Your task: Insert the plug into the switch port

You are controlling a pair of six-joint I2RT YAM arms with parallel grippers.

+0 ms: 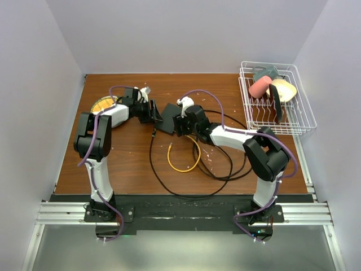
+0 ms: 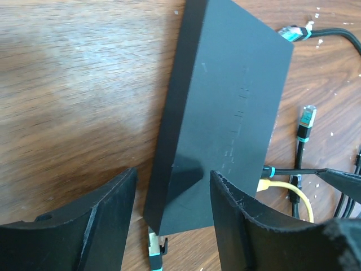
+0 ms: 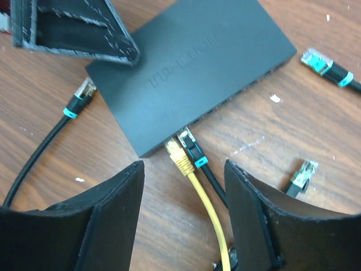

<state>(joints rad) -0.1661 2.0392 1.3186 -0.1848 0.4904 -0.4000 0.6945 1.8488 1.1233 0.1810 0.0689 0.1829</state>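
Hovering spread-jawed, right gripper (image 3: 183,169) straddles yellow plug (image 3: 179,159) at switch (image 3: 197,73) port edge, beside black plug (image 3: 192,150); left gripper (image 2: 175,175) also spread. Plug likely light, rigid, clip fragile; pinch its body sides.

The top external camera hangs above and behind the near edge of the brown wooden desk (image 1: 130,164), looking down and forward from well away over the whole top. The left wrist camera peers steeply down past the left gripper (image 2: 174,171), very near one short end of the flat dark grey-black rectangular box (image 2: 225,96), while the right wrist camera, past the right gripper (image 3: 183,162), faces a long edge of it as closely. All three share that box (image 1: 167,118) and the thin yellow cable (image 3: 203,197) beside it, near the desk's middle.
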